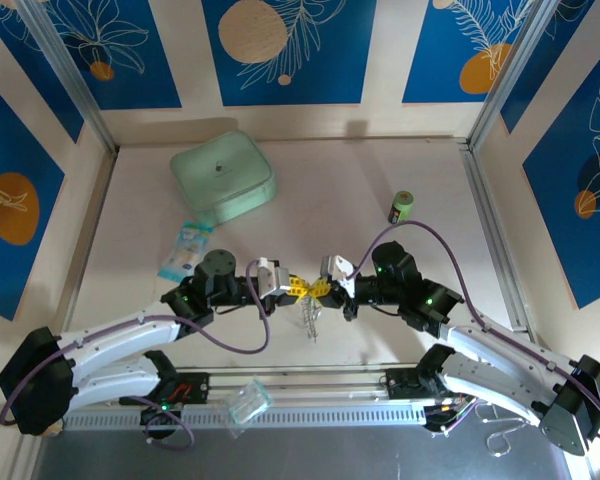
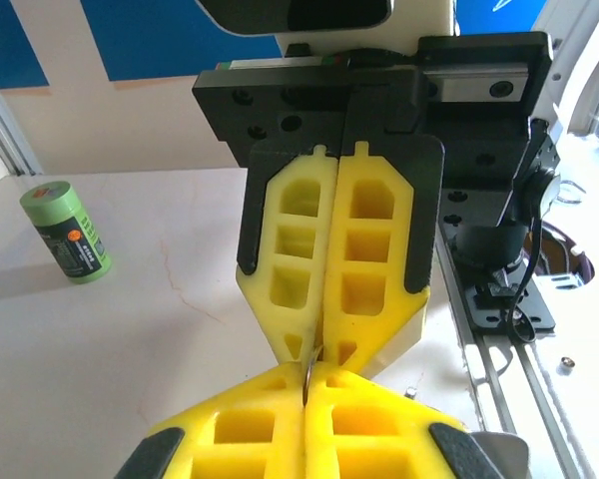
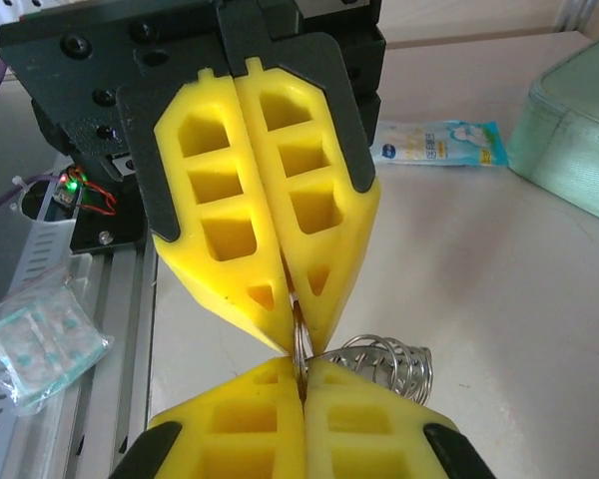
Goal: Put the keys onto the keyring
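Observation:
My two grippers meet tip to tip above the middle of the table. The left gripper (image 1: pixel 298 287) (image 2: pixel 309 379) and the right gripper (image 1: pixel 326 288) (image 3: pixel 301 369) are both shut on the same thin metal ring of the keyring (image 2: pixel 307 367) (image 3: pixel 299 334), seen edge-on between the yellow fingers. The silvery coiled part of the keyring (image 3: pixel 389 364) hangs below the tips and dangles toward the table (image 1: pixel 310 322). The keys are too small to make out here; I cannot tell where they are.
A mint-green box (image 1: pixel 223 178) sits at the back left, and a green can (image 1: pixel 402 206) (image 2: pixel 67 230) stands at the back right. A blue-white packet (image 1: pixel 185 250) (image 3: pixel 439 143) lies left of centre. A clear plastic packet (image 1: pixel 248 403) (image 3: pixel 40 339) rests on the front rail.

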Controlling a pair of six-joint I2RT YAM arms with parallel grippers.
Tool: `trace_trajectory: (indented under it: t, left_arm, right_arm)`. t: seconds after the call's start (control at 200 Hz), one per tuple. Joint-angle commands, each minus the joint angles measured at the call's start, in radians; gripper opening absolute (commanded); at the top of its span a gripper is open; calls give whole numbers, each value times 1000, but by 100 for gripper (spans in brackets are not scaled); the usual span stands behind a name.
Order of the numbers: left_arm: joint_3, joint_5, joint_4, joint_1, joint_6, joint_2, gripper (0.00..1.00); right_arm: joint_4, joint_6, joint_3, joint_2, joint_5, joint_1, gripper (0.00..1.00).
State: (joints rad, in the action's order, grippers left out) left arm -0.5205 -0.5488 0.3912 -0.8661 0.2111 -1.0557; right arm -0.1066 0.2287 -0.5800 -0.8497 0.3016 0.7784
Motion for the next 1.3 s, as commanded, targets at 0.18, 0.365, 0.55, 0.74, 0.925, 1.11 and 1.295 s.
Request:
trace_trajectory:
  t: [0.18, 0.365, 0.55, 0.74, 0.925, 1.11, 1.295]
  left_arm:
    - [-189, 17, -429, 1, 291, -22, 22]
    - [-260, 7, -543, 1, 364, -58, 20]
    - [-268, -15, -533, 1, 353, -61, 4]
    - [-230, -39, -458, 0, 295, -34, 0]
    - [-129, -37, -270, 2, 173, 4, 0]
    - [-47, -41, -120, 4, 102, 33, 0]
    - [-19, -52, -81, 4, 111, 45, 0]
  right_arm:
    - [-315, 176, -195, -63, -45, 26, 0]
    - [-424, 234, -297, -125, -103, 71, 0]
    - [-423, 251, -335, -165, -134, 118, 0]
    - [-290, 185, -260, -94, -105, 91, 8]
    - [-182, 60, -120, 13, -35, -2, 32]
    - [-194, 5, -62, 40, -68, -5, 36]
    - [-185, 13, -55, 25, -61, -6, 34]
